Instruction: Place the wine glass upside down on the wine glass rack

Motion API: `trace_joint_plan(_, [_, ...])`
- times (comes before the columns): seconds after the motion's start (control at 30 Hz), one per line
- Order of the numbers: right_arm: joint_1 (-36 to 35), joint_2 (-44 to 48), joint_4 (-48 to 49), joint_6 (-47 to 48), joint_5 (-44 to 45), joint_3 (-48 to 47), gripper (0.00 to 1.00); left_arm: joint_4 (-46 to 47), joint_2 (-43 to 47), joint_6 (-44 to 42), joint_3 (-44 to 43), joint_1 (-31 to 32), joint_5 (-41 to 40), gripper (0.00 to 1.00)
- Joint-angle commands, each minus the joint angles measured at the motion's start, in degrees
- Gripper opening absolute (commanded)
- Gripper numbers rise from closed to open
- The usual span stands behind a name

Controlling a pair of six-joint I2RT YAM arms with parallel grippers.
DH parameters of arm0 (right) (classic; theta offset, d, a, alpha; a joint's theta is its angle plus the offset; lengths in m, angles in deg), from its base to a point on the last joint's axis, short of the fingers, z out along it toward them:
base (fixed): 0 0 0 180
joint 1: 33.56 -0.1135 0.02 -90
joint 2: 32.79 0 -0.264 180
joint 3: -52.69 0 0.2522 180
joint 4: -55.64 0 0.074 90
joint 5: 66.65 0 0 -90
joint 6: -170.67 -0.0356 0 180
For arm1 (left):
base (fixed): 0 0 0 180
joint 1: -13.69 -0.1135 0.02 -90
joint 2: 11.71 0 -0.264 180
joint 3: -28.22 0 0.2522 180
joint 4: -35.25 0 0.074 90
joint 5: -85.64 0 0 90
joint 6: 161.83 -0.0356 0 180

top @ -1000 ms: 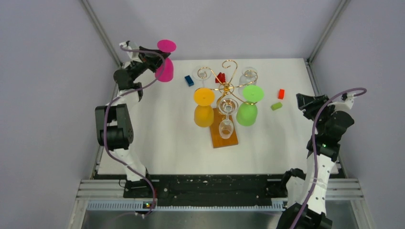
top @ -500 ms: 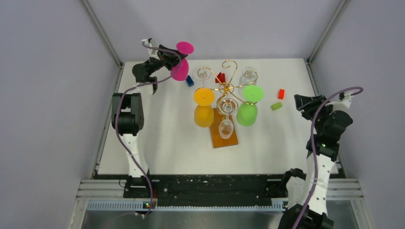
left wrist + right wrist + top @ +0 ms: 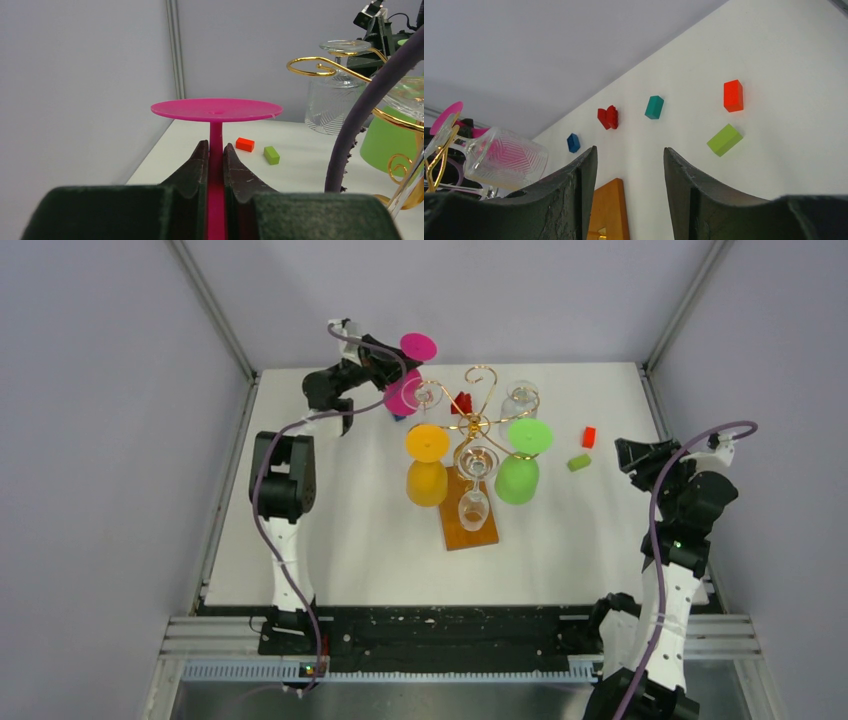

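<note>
I have the left gripper (image 3: 216, 145) nipped tight on the stem of the pink wine glass (image 3: 216, 109). Its fingers (image 3: 192, 167) press in from either side just under the round foot, with only the stem's width between them. In the left wrist view the foot is uppermost and level, so the glass hangs inverted in my grip; the bowl is hidden below the fingers there.

From the top camera the glass is up off the table (image 3: 330, 540) at the far left, just beside the back-left scroll arm of the wine glass rack (image 3: 480, 390) and not yet hung on it. Its bowl overlaps a clear glass (image 3: 428, 392) hanging there, and I cannot tell whether the two touch.

The rack stands mid-table on its orange-brown wooden base (image 3: 468, 525), with an orange glass (image 3: 427, 465) on its left side, a green glass (image 3: 520, 465) on its right, and more clear glasses between and behind.

My right gripper (image 3: 630, 152) is well off at the right edge, jaws roughly halfway apart with nothing between them. Beyond it on the white top lie a red block (image 3: 608, 117), blue block (image 3: 573, 142), teal block (image 3: 654, 107), orange-red block (image 3: 733, 95) and lime block (image 3: 724, 140)
</note>
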Motion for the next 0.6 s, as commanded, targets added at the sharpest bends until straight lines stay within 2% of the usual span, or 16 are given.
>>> trace_joint_plan(0.0, [-0.7, 0.42, 0.8, 1.15, 0.14, -2.01, 0.51, 5.81, 2.3, 1.99, -0.81, 0.77, -1.28, 0.0])
trace_joint_plan(0.57, [-1.22, 0.0, 1.02, 1.19, -0.12, -2.33, 0.51, 5.77, 4.79, 3.61, -1.44, 4.9, 2.14, 0.0])
